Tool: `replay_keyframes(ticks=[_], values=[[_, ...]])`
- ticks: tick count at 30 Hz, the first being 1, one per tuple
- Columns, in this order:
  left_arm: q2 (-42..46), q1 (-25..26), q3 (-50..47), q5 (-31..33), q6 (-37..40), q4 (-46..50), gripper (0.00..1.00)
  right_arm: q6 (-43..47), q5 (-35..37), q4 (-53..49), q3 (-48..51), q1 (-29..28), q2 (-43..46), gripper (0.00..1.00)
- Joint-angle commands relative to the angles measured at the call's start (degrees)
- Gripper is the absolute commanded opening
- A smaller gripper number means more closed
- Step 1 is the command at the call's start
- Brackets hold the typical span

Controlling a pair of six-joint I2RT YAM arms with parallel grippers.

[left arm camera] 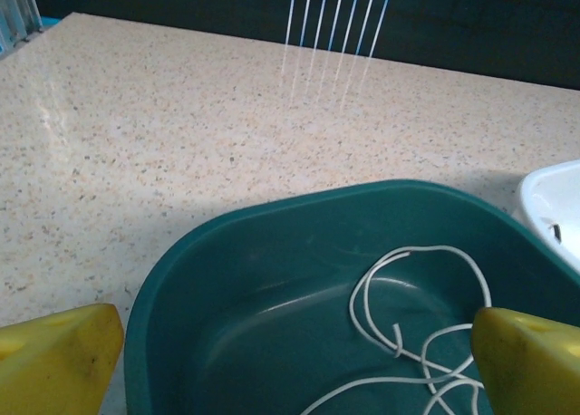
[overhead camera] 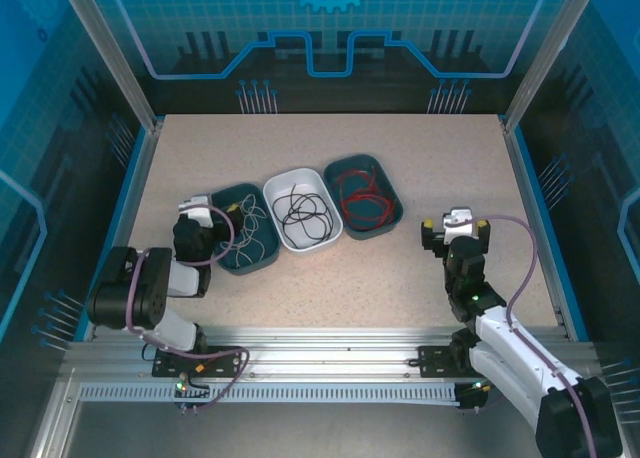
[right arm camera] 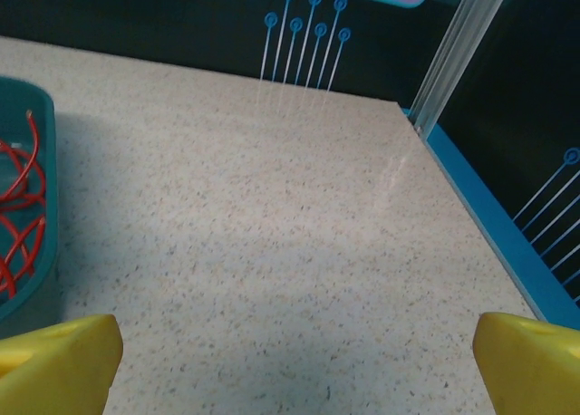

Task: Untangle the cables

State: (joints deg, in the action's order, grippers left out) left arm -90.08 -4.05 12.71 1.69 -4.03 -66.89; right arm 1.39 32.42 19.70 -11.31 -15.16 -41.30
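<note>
While the whitish cable (overhead camera: 256, 234), black cable (overhead camera: 305, 216) and red cable (overhead camera: 362, 200) lay sorted one per tray (overhead camera: 272, 190), the left end effector (overhead camera: 203, 211) and right end effector (overhead camera: 455, 221) hung wide open, empty, likely needing only to withdraw.

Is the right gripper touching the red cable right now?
Apart. In the right wrist view the right gripper hangs open over bare table, while the red cable lies in its teal tray off to the left.

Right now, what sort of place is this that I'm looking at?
Probably a robot lab work cell: the left arm and right arm are bolted to an aluminium frame, and blue printed panels wall in the speckled table.
</note>
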Motion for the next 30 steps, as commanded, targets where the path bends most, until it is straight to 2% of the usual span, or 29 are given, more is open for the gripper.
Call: replay_keyframes(ticks=[1,7,9,14,25,28,30], values=[[-0.56,-1.78,-1.19,-2.94,-2.32,-7.59,0.99,-0.25,-3.84,5.06,0.89,2.72,0.63,1.00],[0.38,-1.93,1.37,-4.39,-1.92,-1.62,0.99,-0.56,-9.44,11.00,2.14,5.09,-4.75,1.00],[0.60,-1.84,3.33,-6.72,-0.94,2.28,0.99,0.17,-10.39,13.39,1.54,5.75,-8.53,1.00],[1.14,0.41,7.74,-6.17,1.99,11.02,0.99,0.27,-14.83,22.16,0.09,7.52,-19.45,1.00],[1.12,0.89,8.03,-5.55,2.45,11.59,0.99,-1.05,-20.61,37.77,-5.58,9.33,-41.51,1.00],[1.21,0.98,8.17,-5.62,2.62,11.96,0.99,-0.95,-19.96,46.52,-4.91,9.40,-48.27,1.00],[1.23,1.06,8.25,-5.56,2.65,11.95,0.99,-2.18,-21.12,41.04,-5.76,10.24,-46.25,1.00]])
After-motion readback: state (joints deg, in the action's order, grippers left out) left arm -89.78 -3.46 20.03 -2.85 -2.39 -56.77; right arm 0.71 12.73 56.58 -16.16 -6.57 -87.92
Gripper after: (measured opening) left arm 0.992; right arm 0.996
